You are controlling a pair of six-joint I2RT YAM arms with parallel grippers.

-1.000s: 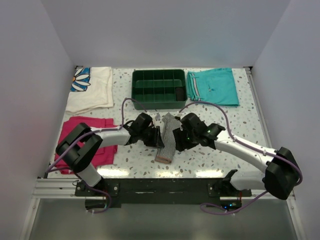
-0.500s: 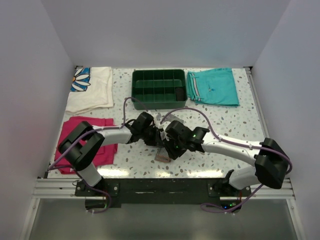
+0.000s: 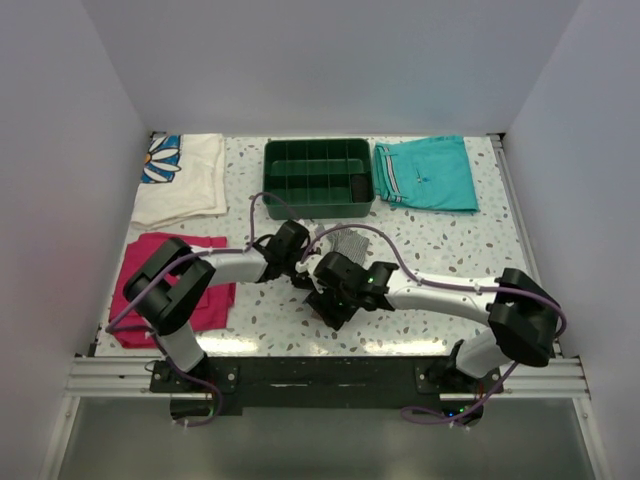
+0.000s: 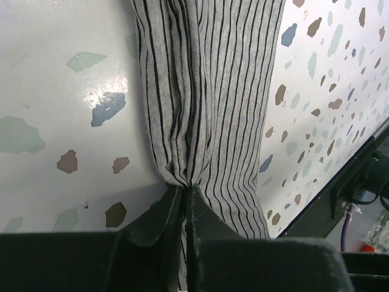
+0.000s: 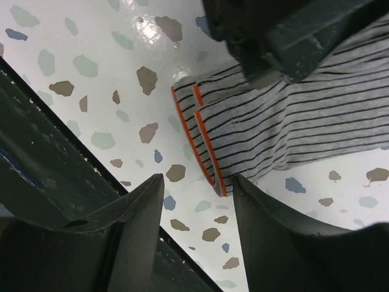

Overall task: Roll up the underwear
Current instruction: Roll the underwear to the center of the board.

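The underwear [image 4: 213, 91] is a long folded strip of grey-and-white striped cloth on the speckled table. In the top view only its far end [image 3: 346, 243] shows past the arms. My left gripper [image 4: 182, 187] is shut and pinches a bunched fold of the strip; it sits at the strip's left side in the top view [image 3: 300, 264]. My right gripper [image 5: 197, 191] is open, low over the table, with the strip's orange-trimmed near end [image 5: 209, 152] just ahead of its jaws. It is above that near end in the top view [image 3: 328, 300].
A green compartment tray [image 3: 318, 205] stands at the back middle, teal shorts [image 3: 425, 172] to its right. A white flowered cloth [image 3: 185, 180] lies at the back left and a magenta cloth [image 3: 140, 252] at the left. The table's front rail is close behind the right gripper.
My right gripper has swung left and toward the near edge, from the strip's right side to its near end, now covering it in the top view. The left gripper holds its place.
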